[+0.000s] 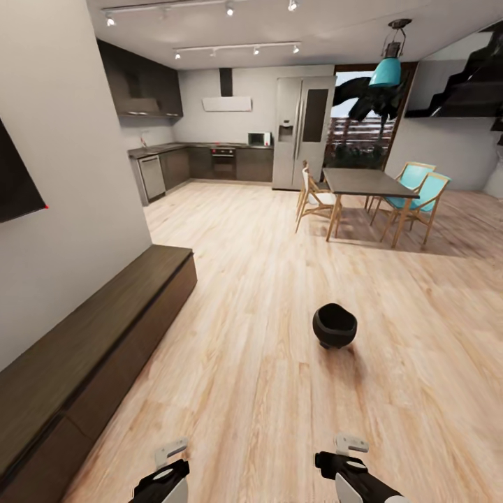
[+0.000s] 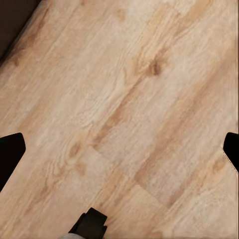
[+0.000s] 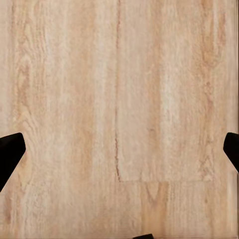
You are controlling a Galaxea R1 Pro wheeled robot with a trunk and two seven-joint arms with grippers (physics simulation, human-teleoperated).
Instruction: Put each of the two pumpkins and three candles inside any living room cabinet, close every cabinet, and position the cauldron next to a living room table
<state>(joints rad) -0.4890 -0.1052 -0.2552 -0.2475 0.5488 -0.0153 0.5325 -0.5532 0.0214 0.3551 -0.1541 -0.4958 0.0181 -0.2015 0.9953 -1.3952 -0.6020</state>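
Could easily nudge the cauldron [image 1: 334, 325] with the base while closing in; round pot on short legs, likely to skid or tip on the slick floor [image 1: 265, 391]. Sitting out in the open, straight ahead, well apart from the table [image 1: 366, 183] and from the cabinet [image 1: 91, 342] along the wall. Both arms tucked low, left gripper [image 2: 119, 144] and right gripper [image 3: 119, 144] pointing down at bare boards. Fingers spread wide on both, holding nothing.
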